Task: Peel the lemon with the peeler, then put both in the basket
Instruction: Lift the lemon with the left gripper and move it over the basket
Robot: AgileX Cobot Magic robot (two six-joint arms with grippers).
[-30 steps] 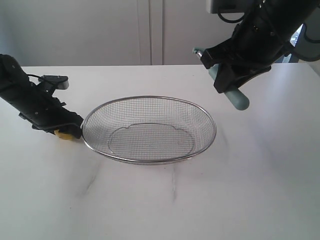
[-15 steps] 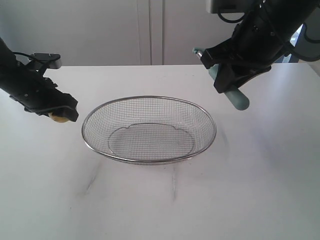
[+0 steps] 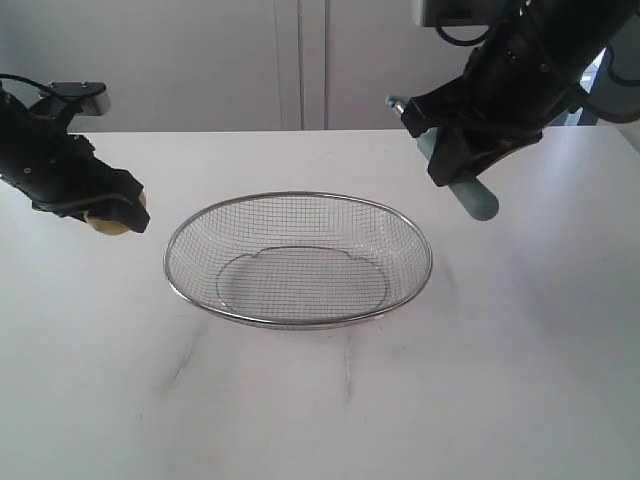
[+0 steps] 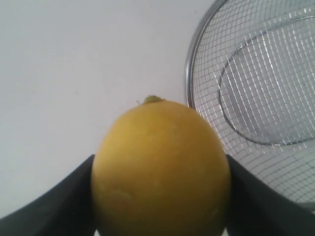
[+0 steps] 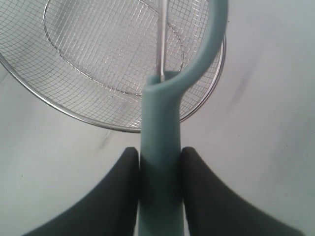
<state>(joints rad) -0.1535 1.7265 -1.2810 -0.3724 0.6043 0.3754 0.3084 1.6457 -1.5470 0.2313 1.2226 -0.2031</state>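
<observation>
My left gripper [image 3: 112, 220] is shut on the yellow lemon [image 3: 107, 224], held above the table just left of the wire basket [image 3: 298, 193]. In the left wrist view the lemon [image 4: 161, 169] fills the space between both black fingers [image 4: 54, 206], with the basket rim [image 4: 193, 64] beyond it. My right gripper [image 3: 462, 160] hangs high over the basket's far right side, shut on the peeler's pale teal handle [image 3: 474, 197]. The right wrist view shows the peeler [image 5: 161, 162] clamped between the fingers, its curved head and blade over the basket mesh [image 5: 98, 54].
The basket holds nothing. White table [image 3: 320, 400] stretches in front of it. A pale wall with cabinet doors [image 3: 300, 60] stands behind the table's far edge.
My left gripper has lifted the lemon off the table and carried it up and away from the basket's left rim. The right arm with the peeler has not moved.
</observation>
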